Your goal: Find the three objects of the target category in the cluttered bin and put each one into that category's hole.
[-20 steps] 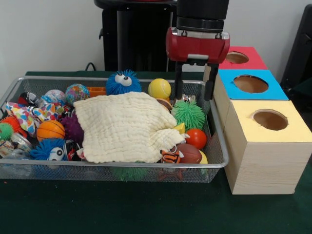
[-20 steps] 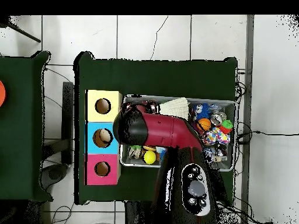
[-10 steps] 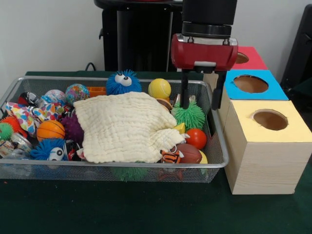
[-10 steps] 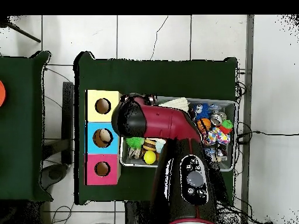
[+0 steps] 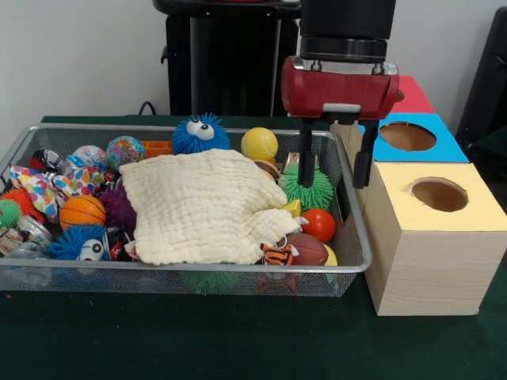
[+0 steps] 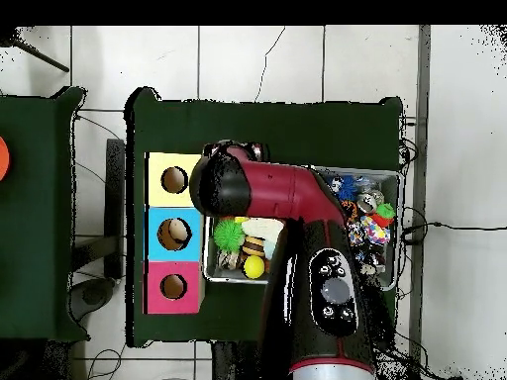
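Red housing and two black fingers are what I see of the gripper [image 5: 334, 165] in the front view, hanging over the right end of the silver wire-mesh bin [image 5: 354, 237]. The fingers stand apart with nothing between them; one points down toward the green spiky rubber ball [image 5: 310, 188], the other hangs outside the bin wall against the pale wooden box with the yellow top and round hole [image 5: 438, 195]. Behind that box sit the blue-topped hole box [image 5: 408, 137] and the red-topped one [image 5: 410, 93]. A cream quilted cloth [image 5: 202, 203] covers the middle of the bin, with a yellow ball [image 5: 259, 144], an orange ball [image 5: 319, 225] and a small brown football [image 5: 307, 249] showing around it.

From overhead, the red and black arm [image 6: 287, 203] hides most of the bin, and I cannot see the fingers there. The green spiky ball shows just past the arm, near the blue box's hole [image 6: 173, 234], which seems to have something pale in it.

I judge this as a search-and-pick step: no object is held. Next I would centre both fingers inside the bin wall before descending on a target.
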{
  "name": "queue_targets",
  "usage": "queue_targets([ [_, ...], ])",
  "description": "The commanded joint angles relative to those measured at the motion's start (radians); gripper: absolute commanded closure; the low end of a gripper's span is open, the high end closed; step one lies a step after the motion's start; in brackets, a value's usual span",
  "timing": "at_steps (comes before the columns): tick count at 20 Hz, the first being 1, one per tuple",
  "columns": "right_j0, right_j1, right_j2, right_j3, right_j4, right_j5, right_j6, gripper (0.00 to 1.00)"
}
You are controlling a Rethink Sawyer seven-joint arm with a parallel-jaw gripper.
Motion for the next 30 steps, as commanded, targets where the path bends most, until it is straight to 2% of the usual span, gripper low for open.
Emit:
queue_targets([
  [1, -0.06, 0.058, 0.084, 0.011, -0.04, 0.087, -0.003, 0.0],
  [16, -0.105, 0.102, 0.127, 0.009, -0.077, 0.019, -0.004, 0.0],
  [20, -0.115, 0.12, 0.141, 0.0, -0.082, -0.017, 0.016, 0.0],
  [30, -0.096, 0.12, 0.165, 0.037, -0.099, -0.124, 0.083, 0.0],
])
